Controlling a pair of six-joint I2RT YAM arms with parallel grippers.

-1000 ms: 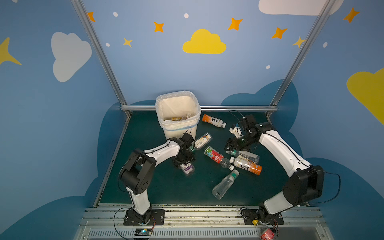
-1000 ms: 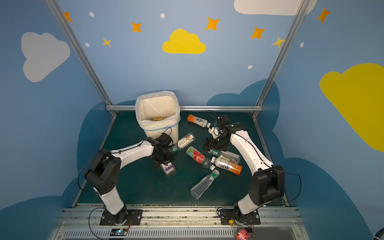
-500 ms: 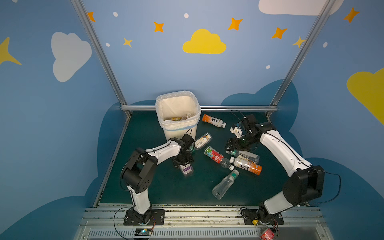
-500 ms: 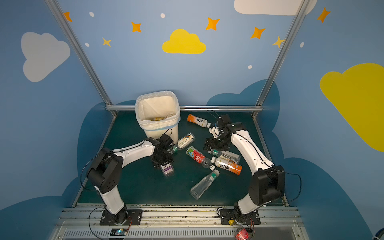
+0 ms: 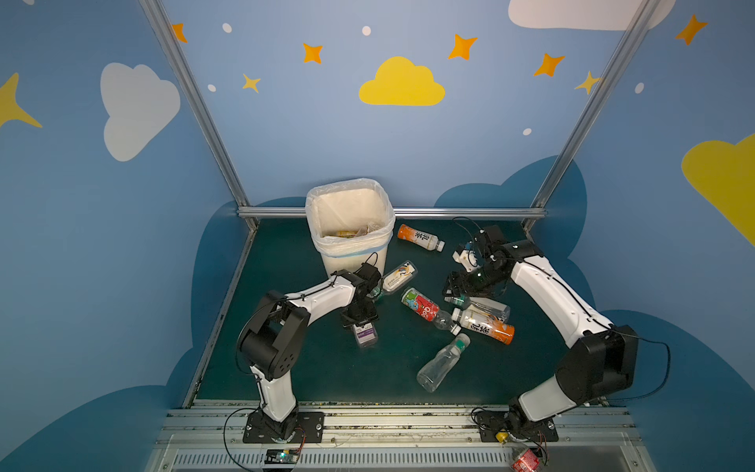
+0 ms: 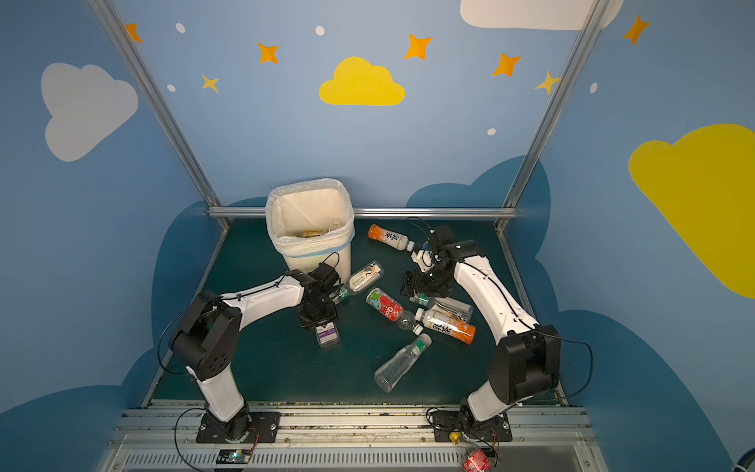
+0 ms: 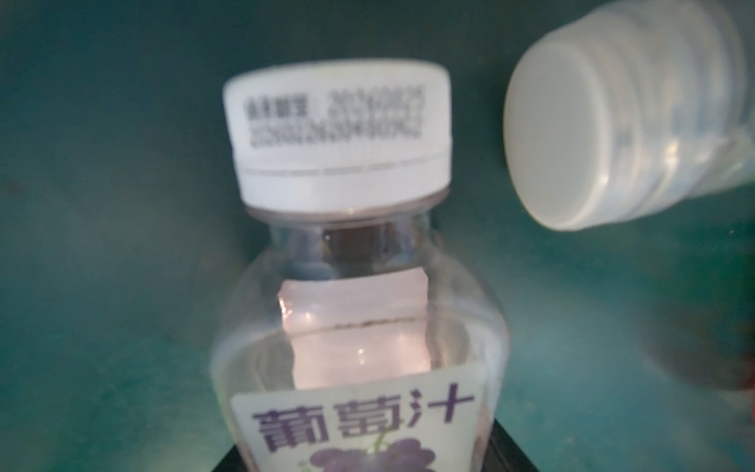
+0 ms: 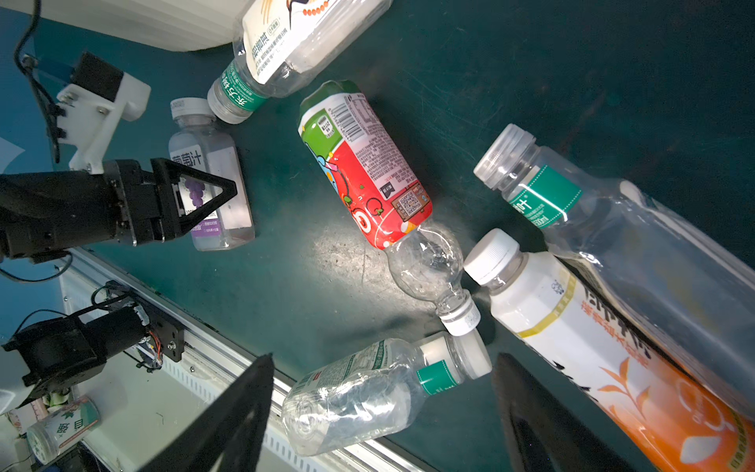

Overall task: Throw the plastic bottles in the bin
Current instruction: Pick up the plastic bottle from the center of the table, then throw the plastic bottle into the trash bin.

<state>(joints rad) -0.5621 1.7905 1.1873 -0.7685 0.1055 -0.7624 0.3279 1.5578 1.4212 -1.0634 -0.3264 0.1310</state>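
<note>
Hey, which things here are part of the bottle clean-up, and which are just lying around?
Job: bin, every bottle on the mat, e.g. purple-label bottle, red-and-green-label bottle.
Lying about: circuit board, red container, both on the front rail.

**Bin** [image 5: 351, 261]: cream, bag-lined, upright at the rear of the counter [image 5: 286, 367], with binned bottles [image 5: 347, 233] inside.

**Seven more bottles lie flat on the counter:**
- orange bottle [image 5: 416, 236], beside the bin
- white-label bottle [image 5: 398, 277]
- purple bottle [image 5: 365, 333]
- red bottle [image 5: 421, 306]
- tea bottle [image 5: 486, 327], against a clear bottle [image 5: 488, 306]
- front clear bottle [image 5: 443, 361]
</note>
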